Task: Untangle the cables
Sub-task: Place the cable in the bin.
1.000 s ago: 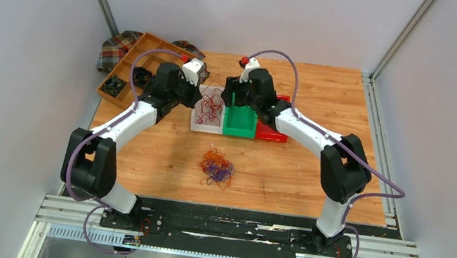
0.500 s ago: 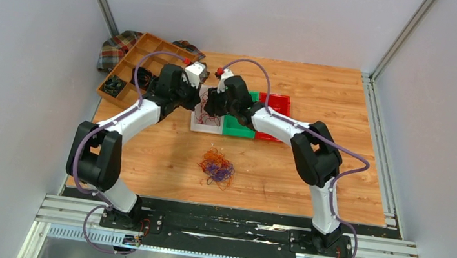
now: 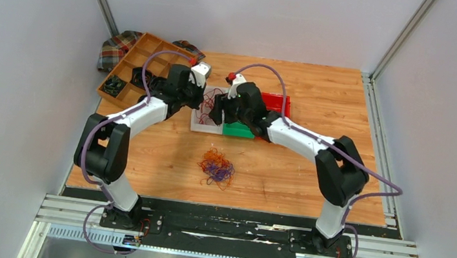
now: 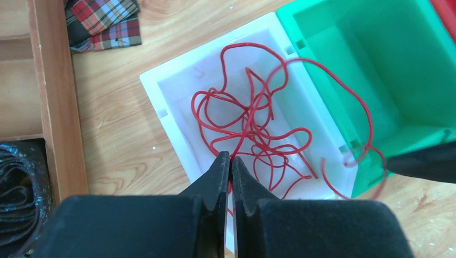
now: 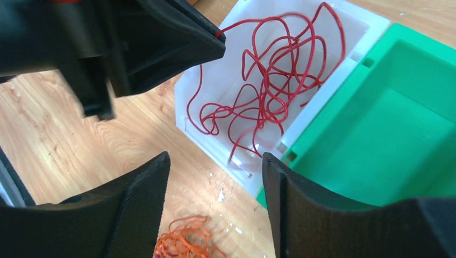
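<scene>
Left wrist view: your left gripper (image 4: 230, 161) is pinched together on the red wires (image 4: 253, 115). They lie tangled in the white bin (image 4: 161, 91), one loop over the green bin (image 4: 376, 64). Right gripper (image 5: 215, 158) hangs above, fingers apart, holding nothing. Orange-purple clump (image 3: 216, 168) sits on the table (image 3: 285, 174), nearer the bases.

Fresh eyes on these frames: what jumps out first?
The red wires sprawl in the white bin between the two wrists, and one loop spills over the green bin beside it. The left gripper is shut, pinching a strand of them, while the right gripper hangs open alongside. Nearer the arm bases, an orange and purple clump lies on the table.
</scene>
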Controlling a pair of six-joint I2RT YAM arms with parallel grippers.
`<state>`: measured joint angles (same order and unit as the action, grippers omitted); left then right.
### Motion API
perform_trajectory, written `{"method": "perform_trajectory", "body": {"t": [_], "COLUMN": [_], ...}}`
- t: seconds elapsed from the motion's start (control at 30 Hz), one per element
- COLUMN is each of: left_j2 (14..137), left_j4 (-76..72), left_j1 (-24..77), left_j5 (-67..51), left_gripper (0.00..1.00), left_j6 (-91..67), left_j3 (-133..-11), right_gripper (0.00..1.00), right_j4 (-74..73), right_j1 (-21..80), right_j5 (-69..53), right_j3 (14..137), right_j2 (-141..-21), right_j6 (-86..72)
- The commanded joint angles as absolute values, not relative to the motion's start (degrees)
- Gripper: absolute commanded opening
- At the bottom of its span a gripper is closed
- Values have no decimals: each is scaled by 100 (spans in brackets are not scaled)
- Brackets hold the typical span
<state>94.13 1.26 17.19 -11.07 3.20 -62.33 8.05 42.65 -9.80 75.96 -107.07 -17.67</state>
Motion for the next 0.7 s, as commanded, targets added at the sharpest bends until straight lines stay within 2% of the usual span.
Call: {"method": "perform_trajectory", "body": {"t": [0.0, 0.47, 0.63, 0.67], "left_j2": [9550, 10002, 10069, 10034], "left_j4": [-127, -125, -22, 57], "left_j1": [1787, 2082, 2079, 2082], "left_j5": [-695, 30, -131, -192], "left_gripper": [6, 9, 38, 47], "left_j6": [436, 1147, 1116, 1071], "left_j3": [-6346, -6370, -6459, -6506], "right_gripper": [66, 65, 65, 65], "right_j4": [961, 1068, 1017, 998], "right_j1": [4249, 4066, 4012, 4003], "right_j5": [-619, 118, 256, 270], "right_j3": [7012, 5264, 5012, 4998], "right_j2": [-10015, -8094, -7775, -7746], "right_j6": [-1962, -2332, -2397, -2394]}}
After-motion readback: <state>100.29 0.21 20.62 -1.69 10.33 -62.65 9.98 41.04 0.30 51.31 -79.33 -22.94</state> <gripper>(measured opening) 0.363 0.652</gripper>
